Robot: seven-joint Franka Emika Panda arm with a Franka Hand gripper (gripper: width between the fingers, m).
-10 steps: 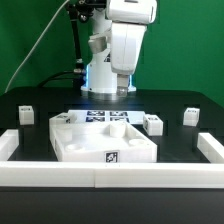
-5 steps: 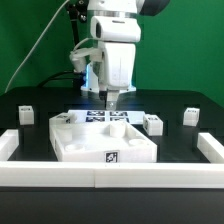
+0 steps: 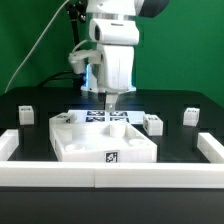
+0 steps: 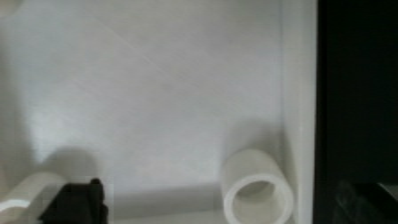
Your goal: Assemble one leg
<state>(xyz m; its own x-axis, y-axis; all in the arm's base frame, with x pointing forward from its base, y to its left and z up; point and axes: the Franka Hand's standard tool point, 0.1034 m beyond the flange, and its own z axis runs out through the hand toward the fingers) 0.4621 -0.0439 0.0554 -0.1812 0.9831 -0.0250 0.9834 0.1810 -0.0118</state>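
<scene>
Four legs, small white blocks with tags, stand on the black table: two at the exterior view's left (image 3: pixel 27 115), two at its right (image 3: pixel 153 123) (image 3: pixel 191 116). The large white panel (image 3: pixel 75 145) with raised rims lies in the middle. My gripper (image 3: pixel 112 103) points down over the panel's far part, apart from every leg. In the wrist view my gripper (image 4: pixel 217 205) hangs over the panel's white surface (image 4: pixel 160 90), close to a round socket (image 4: pixel 260 190). One dark fingertip (image 4: pixel 73 203) shows. The jaws stand apart with nothing between them.
The marker board (image 3: pixel 92 117) lies behind the panel. Long white border rails run along the front (image 3: pixel 100 178), the exterior view's left (image 3: pixel 8 146) and its right (image 3: pixel 212 150). A green backdrop stands behind the arm.
The hand has turned and lowered a little since a second ago, so its fingers now show pointing down over the panel. In the last half second it has barely moved. The legs have not moved.
</scene>
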